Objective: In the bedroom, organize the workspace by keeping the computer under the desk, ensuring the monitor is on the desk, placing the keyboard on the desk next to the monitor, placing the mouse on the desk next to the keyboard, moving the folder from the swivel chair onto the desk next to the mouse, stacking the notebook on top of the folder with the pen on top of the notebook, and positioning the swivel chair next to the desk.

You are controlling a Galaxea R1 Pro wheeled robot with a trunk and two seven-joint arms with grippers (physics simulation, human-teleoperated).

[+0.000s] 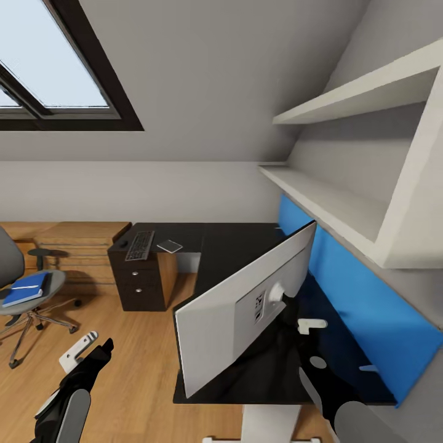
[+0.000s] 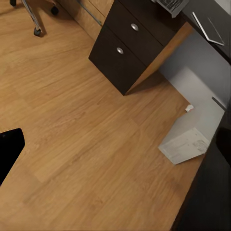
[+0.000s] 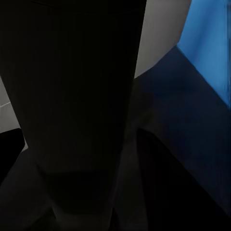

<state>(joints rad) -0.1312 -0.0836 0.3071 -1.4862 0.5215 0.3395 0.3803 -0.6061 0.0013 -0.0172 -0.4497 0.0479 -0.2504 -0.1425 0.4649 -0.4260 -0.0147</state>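
The right end effector sits behind the monitor, close to its black stand, just above the glossy black tabletop; whether its fingers are open or closed on the stand cannot be told, since the right wrist view shows a broad dark upright shape up close with the blue back panel beyond it. The monitor stands tilted on the tabletop, its light grey back toward the camera. The left end effector hangs low over the wood floor, well away from the tabletop, holding nothing; its opening cannot be judged. Beyond it, the computer rests on the floor under the tabletop, beside the dark drawers. On the tabletop's far wing lie the keyboard and a small grey flat object. Further out, the swivel chair stands apart from the desk, the blue folder on its seat.
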